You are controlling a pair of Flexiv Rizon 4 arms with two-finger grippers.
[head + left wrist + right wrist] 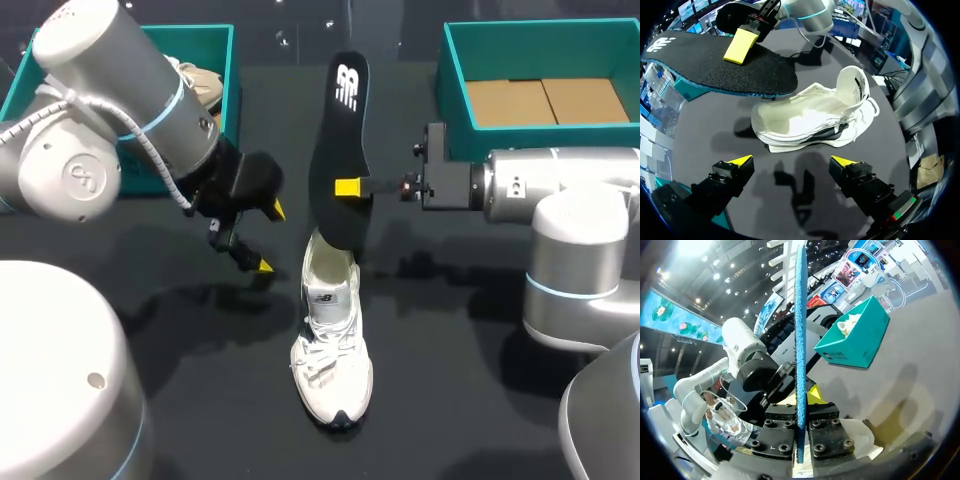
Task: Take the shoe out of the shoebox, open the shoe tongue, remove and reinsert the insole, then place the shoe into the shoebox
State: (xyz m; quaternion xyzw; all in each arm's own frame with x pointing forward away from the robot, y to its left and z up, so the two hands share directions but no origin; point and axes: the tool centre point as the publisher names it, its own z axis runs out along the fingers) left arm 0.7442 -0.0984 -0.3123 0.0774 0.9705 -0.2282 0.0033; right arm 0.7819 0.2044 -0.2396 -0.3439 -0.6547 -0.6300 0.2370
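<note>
The left arm (110, 100) was on the left side, bent down and in toward the middle. The left gripper (270, 238) was wide open with nothing in it, and its yellow tips pointed down. The right arm (560, 185) lay flat and pointed sideways toward the middle. The right gripper (347, 187) pinched the insole (338, 130) from both sides and held it up.

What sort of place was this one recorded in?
Probably a trade show hall: a black table, a teal shoebox, and a shoe whose insole the right end effector holds up.
</note>
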